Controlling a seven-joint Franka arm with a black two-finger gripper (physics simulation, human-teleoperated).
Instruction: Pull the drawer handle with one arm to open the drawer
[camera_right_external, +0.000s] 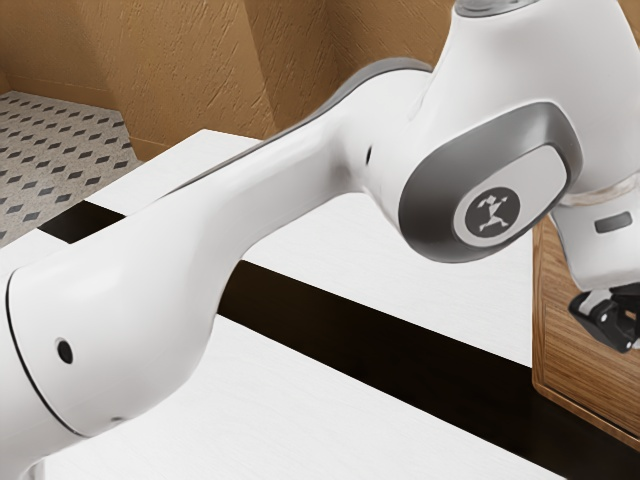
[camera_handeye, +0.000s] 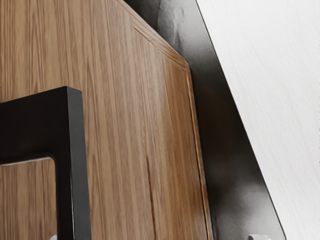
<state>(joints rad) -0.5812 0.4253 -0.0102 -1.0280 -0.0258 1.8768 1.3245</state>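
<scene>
The drawer front is a brown wooden panel (camera_right_external: 562, 335) at the exterior view's right edge. My black gripper (camera_right_external: 610, 318) hangs just in front of it, under the white wrist. Close under my hand, the wrist view has the same wood panel (camera_handeye: 140, 125) with a black square-cornered handle (camera_handeye: 70, 150) mounted on it. Two pale fingertips (camera_handeye: 257, 236) peek in at the lower edge, far apart. One is beside the handle's bar and the other is well off it over the dark gap, so the gripper is open and holds nothing.
A white surface (camera_right_external: 330, 410) runs under my arm, crossed by a dark slot (camera_right_external: 400, 345). A dark recess (camera_handeye: 225, 165) borders the wood panel, with white surface (camera_handeye: 280, 100) beyond. My bulky white arm (camera_right_external: 250, 230) hides much of the scene. Tiled floor (camera_right_external: 60, 150) lies far left.
</scene>
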